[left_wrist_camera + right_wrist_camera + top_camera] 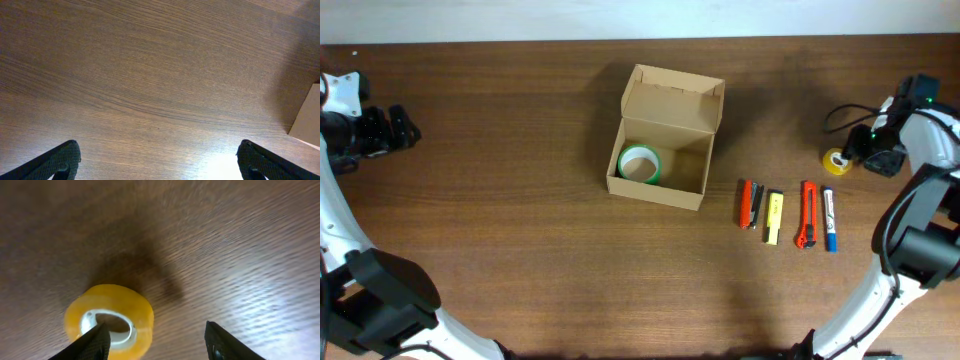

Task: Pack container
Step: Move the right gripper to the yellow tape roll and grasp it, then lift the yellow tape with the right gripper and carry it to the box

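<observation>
The tan cardboard container [660,150] stands open mid-table with its lid flap up at the back. A green tape roll [640,164] lies inside it at the left. A yellow tape roll [836,161] lies flat on the table at the far right; it also shows in the right wrist view [112,315]. My right gripper [156,342] is open over it, with one finger at the roll's hole and the other on its outer side. My left gripper [160,160] is open and empty above bare wood at the far left.
A red and black tool [750,204], a yellow marker [773,217], a red cutter [807,214] and a blue marker [829,219] lie in a row to the right of the container. A corner of the container [307,120] shows in the left wrist view.
</observation>
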`<state>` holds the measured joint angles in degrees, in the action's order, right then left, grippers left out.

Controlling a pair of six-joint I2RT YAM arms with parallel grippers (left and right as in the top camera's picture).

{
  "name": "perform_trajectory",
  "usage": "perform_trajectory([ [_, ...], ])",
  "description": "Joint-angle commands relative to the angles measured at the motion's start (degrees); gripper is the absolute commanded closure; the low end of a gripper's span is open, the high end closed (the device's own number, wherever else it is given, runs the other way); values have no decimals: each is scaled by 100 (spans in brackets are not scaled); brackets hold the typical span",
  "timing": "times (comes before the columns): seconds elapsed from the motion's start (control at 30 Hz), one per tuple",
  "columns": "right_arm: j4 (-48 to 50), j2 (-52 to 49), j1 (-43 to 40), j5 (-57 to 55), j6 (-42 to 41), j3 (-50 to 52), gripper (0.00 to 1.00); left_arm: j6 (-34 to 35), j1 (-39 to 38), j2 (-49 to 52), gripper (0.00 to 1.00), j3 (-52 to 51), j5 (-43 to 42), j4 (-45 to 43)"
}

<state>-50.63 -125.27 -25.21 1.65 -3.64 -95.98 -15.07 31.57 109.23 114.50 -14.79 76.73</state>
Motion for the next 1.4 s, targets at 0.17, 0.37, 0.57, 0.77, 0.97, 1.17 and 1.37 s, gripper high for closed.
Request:
perform_trajectory([
  [0.17, 17, -214, -26, 173, -136, 9, 39, -90, -2, -15, 0, -26, -66, -4],
  [0.37, 2, -350, -26, 136, -136, 9, 50, -90, 0, -15, 0, -26, -66, -4],
  [0.57, -31, -476, -26, 138, -153, 9, 75, -90, 0, -15, 0, -26, -63, -2],
  [0.77, -31, -476, -26, 140, -181, 7, 96, -87, 0, -15, 0, -26, -63, -4],
  [0.97, -343, -474, -24, 195, -142, -376, 96, -90, 0, -15, 0, -26, -66, -4],
  [1.17, -1150, -474, -13, 385, 39, -1661, 96, -87, 0, -15, 0, -26, -66, -4],
  [1.37, -1989, -463, 151, 601, 39, -3370, 96, -90, 0, -15, 0, -26, -63, -4],
])
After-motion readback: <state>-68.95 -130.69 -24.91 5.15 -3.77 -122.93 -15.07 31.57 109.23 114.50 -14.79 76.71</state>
